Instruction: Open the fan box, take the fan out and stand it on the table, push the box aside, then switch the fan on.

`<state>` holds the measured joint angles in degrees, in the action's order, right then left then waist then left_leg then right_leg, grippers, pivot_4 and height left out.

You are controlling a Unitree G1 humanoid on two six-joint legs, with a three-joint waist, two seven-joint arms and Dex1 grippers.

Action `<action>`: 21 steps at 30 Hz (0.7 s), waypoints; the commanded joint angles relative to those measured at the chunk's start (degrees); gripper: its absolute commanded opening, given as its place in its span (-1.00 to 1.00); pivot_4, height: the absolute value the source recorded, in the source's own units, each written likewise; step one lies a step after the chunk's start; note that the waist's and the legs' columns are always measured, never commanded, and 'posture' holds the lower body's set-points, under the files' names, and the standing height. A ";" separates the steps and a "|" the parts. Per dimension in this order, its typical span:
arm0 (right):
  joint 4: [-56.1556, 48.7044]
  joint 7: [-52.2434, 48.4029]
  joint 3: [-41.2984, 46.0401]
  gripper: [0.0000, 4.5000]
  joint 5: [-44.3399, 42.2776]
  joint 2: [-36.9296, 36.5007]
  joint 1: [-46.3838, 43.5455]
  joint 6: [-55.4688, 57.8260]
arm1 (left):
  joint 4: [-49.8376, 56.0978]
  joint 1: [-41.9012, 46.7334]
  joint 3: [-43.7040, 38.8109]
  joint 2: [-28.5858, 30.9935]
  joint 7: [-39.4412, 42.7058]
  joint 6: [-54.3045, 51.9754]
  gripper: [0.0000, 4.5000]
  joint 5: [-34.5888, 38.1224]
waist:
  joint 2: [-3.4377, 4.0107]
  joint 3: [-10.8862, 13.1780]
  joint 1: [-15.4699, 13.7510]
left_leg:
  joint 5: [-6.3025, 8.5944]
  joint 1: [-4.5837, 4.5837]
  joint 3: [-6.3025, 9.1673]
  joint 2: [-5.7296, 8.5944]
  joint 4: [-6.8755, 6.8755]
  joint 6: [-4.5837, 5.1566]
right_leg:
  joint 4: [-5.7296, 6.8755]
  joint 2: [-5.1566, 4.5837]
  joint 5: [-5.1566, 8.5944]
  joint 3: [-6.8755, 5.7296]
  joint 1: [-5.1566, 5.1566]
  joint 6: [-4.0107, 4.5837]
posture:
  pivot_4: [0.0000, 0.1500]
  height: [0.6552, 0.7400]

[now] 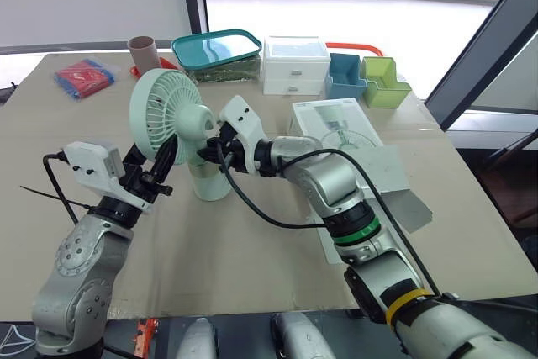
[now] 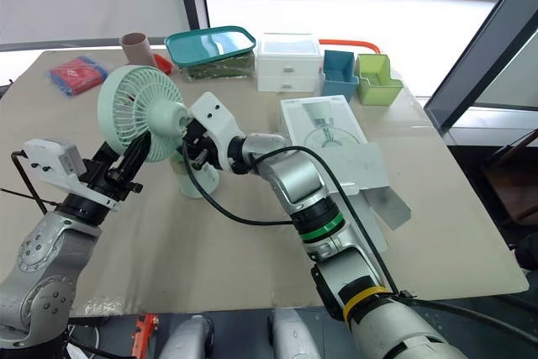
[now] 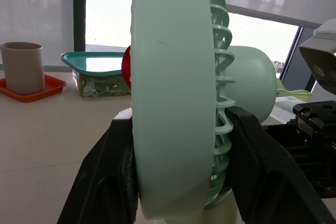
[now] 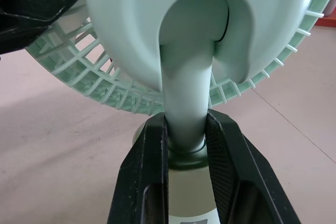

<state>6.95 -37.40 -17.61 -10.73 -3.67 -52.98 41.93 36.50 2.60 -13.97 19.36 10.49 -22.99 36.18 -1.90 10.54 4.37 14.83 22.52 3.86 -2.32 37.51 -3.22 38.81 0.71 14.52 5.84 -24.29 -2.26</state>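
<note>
I see the fan [image 1: 166, 115] upright on the tabletop [image 1: 252, 250], left of centre. Left gripper [image 1: 162, 164]: jaws pinching the fan head. Right gripper [image 4: 186, 145]: jaws pinching its stem. Fan box [image 1: 353, 157] lies right.

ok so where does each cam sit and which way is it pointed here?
Left eye: on the head, looking forward and down over the table; both arms show.
Right eye: same head, same scene.
Left wrist: looks along the left gripper, shut on the rim of the fan.
Right wrist: looks along the right gripper, shut on the fan's stem.
Shared: the fan, in all four.
</note>
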 commanded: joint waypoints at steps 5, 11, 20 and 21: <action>-0.59 0.08 0.49 -0.64 0.05 0.36 -1.81 -0.74 | 2.61 1.71 -1.39 0.30 1.51 1.24 -0.13 2.21 | 0.00 0.00 0.00 | 0.00 0.00 0.01 -0.01 0.00 0.00 | 0.00 0.00 0.00 -0.02 0.00 0.00 | 1.00 1.00; -0.65 0.46 1.99 -0.65 -0.88 0.75 -2.14 -0.96 | 3.75 -0.09 -2.05 1.04 4.96 1.75 0.80 4.77 | 0.00 0.00 0.01 | 0.00 0.01 0.02 0.00 0.00 0.00 | 0.00 0.00 0.00 -0.03 0.00 0.00 | 1.00 1.00; 1.96 0.84 3.36 -0.65 -0.93 0.73 -3.16 -2.50 | 6.40 -5.16 -8.59 4.64 7.79 1.08 0.98 10.54 | 0.01 0.00 0.01 | -0.01 0.01 0.03 -0.01 0.00 -0.01 | 0.00 0.00 0.00 -0.04 0.00 0.02 | 1.00 1.00; 2.56 0.79 3.90 -0.65 -1.11 0.60 -3.47 -2.84 | 6.71 -7.14 -11.06 5.81 9.12 0.62 0.98 13.21 | 0.00 0.00 0.09 | -0.01 0.01 0.04 -0.02 -0.01 -0.01 | 0.00 0.00 0.00 -0.06 0.00 0.02 | 1.00 1.00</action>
<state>10.26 -37.09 -16.65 -11.05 -3.23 -54.10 41.12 40.28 -2.92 -21.00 23.65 17.78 -22.55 45.88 -1.90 10.54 4.46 14.83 22.53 3.91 -2.36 37.49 -3.23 38.81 0.72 14.52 5.77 -24.31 -2.22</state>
